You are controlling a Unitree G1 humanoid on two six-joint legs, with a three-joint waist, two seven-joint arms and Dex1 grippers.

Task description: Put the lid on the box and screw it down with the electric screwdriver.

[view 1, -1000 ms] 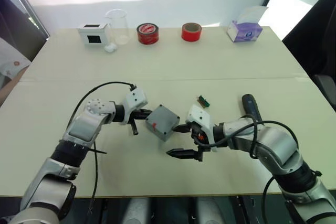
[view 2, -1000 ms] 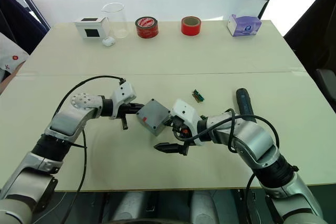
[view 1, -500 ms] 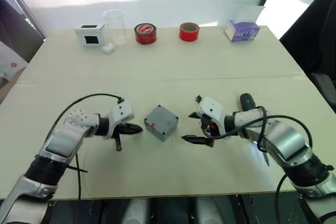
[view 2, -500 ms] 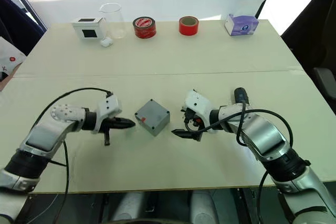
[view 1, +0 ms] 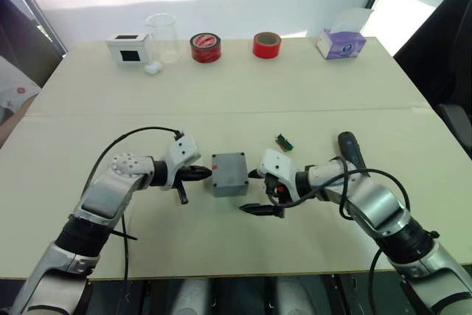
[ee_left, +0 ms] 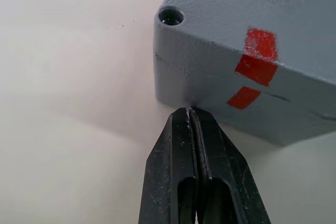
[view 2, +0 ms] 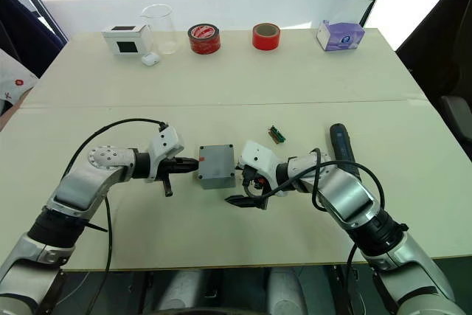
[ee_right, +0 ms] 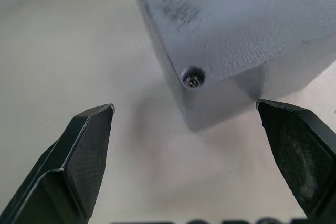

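Observation:
The gray box (view 1: pixel 229 174) rests on the table between my grippers, with red marks (ee_left: pixel 253 56) on the side facing the left one. The lid (ee_left: pixel 247 3) sits on top of it, its seam running along that side. One corner hole (ee_right: pixel 193 80) holds a screw. My left gripper (view 1: pixel 206 175) is shut, its tip (ee_left: pixel 189 113) right at the box's left wall near the bottom. My right gripper (view 1: pixel 253 192) is open just right of the box, holding nothing. The black electric screwdriver (view 1: pixel 352 151) lies on the table farther right, behind the right arm.
A small green circuit piece (view 1: pixel 284 141) lies behind the right gripper. Along the far edge stand a white box with a black panel (view 1: pixel 130 47), a glass beaker (view 1: pixel 164 36), two red tape rolls (view 1: pixel 206 47) (view 1: pixel 268 44) and a purple tissue box (view 1: pixel 341 40).
The box, lying at an angle a second ago, has now turned square to the table edge. Both grippers, which had drawn apart, have closed back in on its two sides.

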